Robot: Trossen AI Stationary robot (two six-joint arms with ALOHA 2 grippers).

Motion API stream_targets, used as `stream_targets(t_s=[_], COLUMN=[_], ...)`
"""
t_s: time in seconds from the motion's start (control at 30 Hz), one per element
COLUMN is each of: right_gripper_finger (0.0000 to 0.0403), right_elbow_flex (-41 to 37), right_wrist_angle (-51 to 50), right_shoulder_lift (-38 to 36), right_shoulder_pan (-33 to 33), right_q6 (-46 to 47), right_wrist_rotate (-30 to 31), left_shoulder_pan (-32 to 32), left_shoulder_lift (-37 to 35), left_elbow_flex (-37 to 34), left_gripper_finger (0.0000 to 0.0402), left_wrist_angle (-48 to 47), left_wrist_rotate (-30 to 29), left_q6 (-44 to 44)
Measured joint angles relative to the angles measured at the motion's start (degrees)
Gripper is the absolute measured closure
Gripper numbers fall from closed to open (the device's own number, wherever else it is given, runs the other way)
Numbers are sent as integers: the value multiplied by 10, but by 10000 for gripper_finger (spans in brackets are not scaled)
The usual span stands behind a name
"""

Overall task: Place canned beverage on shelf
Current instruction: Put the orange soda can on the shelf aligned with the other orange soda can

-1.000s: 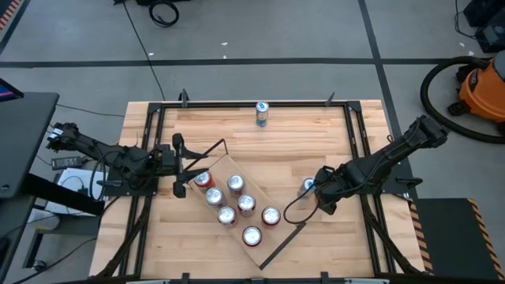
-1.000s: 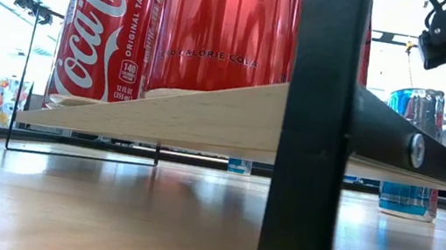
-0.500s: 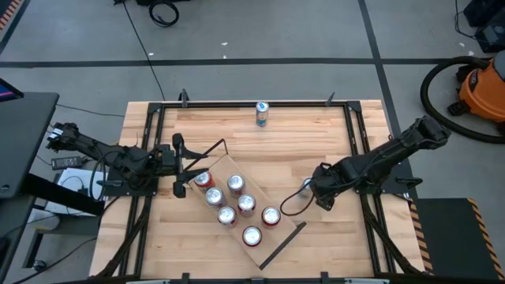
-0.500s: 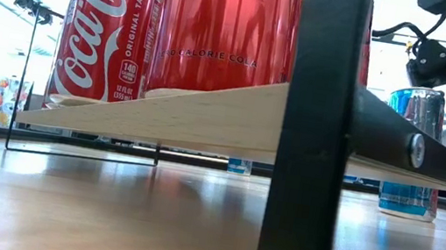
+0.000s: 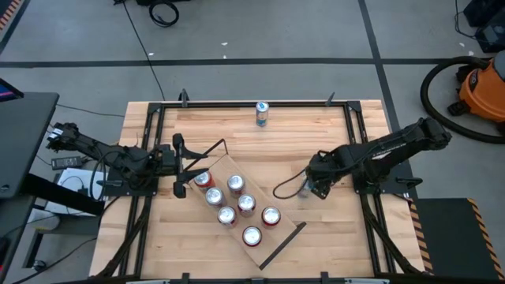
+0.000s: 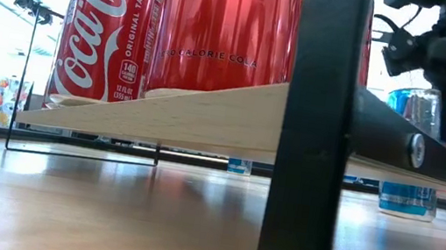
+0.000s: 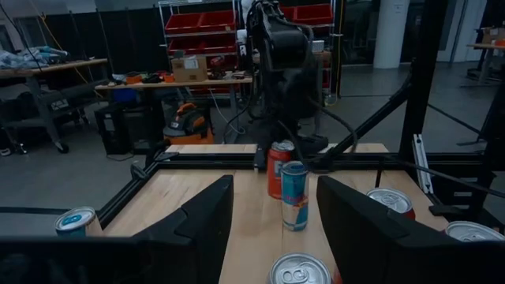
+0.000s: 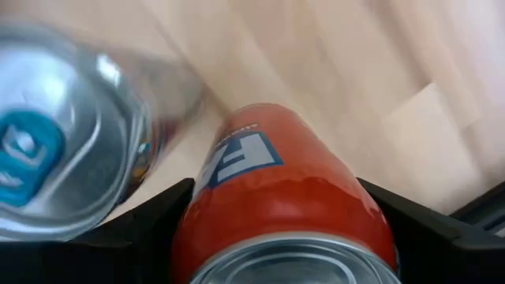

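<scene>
1. Red can (image 8: 288, 197) sits between the right gripper (image 8: 288, 237)'s two fingers, one finger on each flank, rim toward the wrist. Long axis runs straight out from the gripper; in the left wrist view the same can (image 7: 278, 170) stands upright on the table.
2. Right gripper (image 5: 314, 186) is mostly open, fingers hugging the can's sides; cannot tell whether the pads actually touch.
3. Slim blue can (image 8: 47, 150) stands just beside the red one, off one finger, upright, lid showing. In the left wrist view it (image 7: 294, 195) stands in front of the red can and partly covers it.
4. Shelf (image 5: 264, 241) lies diagonally on the table (image 5: 276, 150), inboard of the right gripper, long axis running from near the left gripper toward the table's near right. Black end rod (image 6: 314, 139) fills the middle of the low view.
5. Shelf load: seven cans, upright, in a loose double row (image 5: 237, 207). Nearest to the right gripper is the one at (image 5: 271, 215). Low view shows red cola cans (image 6: 105, 27) on the plank.
6. One more can (image 5: 261, 113) stands alone by the table's far edge, well apart from both grippers.
7. Left gripper (image 5: 180, 167) waits at the shelf's far-left end, fingers (image 7: 201, 225) narrow, holding nothing.
8. Off the table, beyond the right arm: orange vacuum (image 5: 483, 88).
</scene>
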Motion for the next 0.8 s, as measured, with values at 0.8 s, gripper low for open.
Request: stream_targets(t_s=[0.8], right_gripper_finger=[79], right_elbow_flex=[161], right_wrist_angle=[-15], right_shoulder_lift=[11], right_shoulder_pan=[-90], right_q6=[-137], right_wrist_rotate=[89], left_shoulder_pan=[-16], left_shoulder_lift=[-28], left_elbow_flex=[0], left_gripper_finger=[207], left_wrist_angle=[-83], left_wrist_rotate=[-6], left_q6=[-29])
